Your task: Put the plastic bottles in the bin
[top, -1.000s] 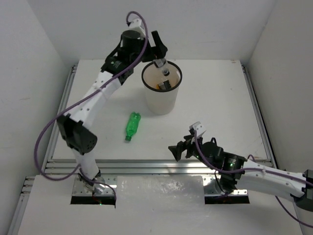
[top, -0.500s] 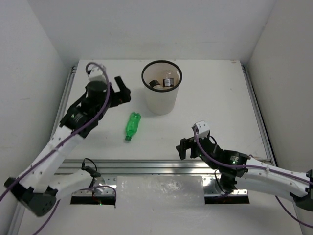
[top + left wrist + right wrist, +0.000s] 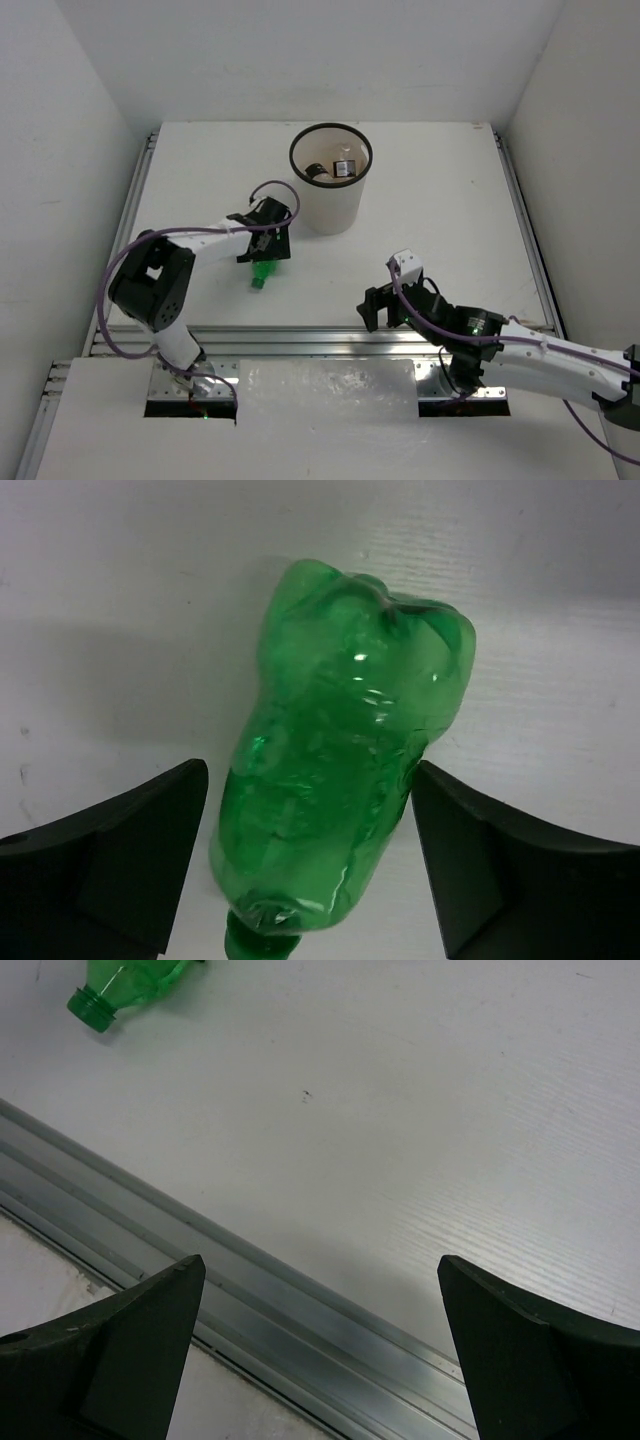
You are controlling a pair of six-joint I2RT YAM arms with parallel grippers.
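A green plastic bottle (image 3: 261, 272) lies on the white table, cap toward the near edge. My left gripper (image 3: 266, 245) is down over its body, open. In the left wrist view the bottle (image 3: 350, 750) lies between the two black fingers (image 3: 120, 860), with a gap on the left and the right finger close against it. The white bin (image 3: 329, 205) with a black rim stands just behind to the right, with bottles (image 3: 345, 167) inside. My right gripper (image 3: 385, 305) hovers open and empty near the front edge. The right wrist view catches the green bottle's neck (image 3: 120, 985) at top left.
An aluminium rail (image 3: 250, 1290) runs along the table's near edge, under my right gripper (image 3: 320, 1340). White walls enclose the table on the left, back and right.
My left arm swung from above the bin, where it dropped a clear bottle, down to the green bottle. The right gripper shifted slightly.
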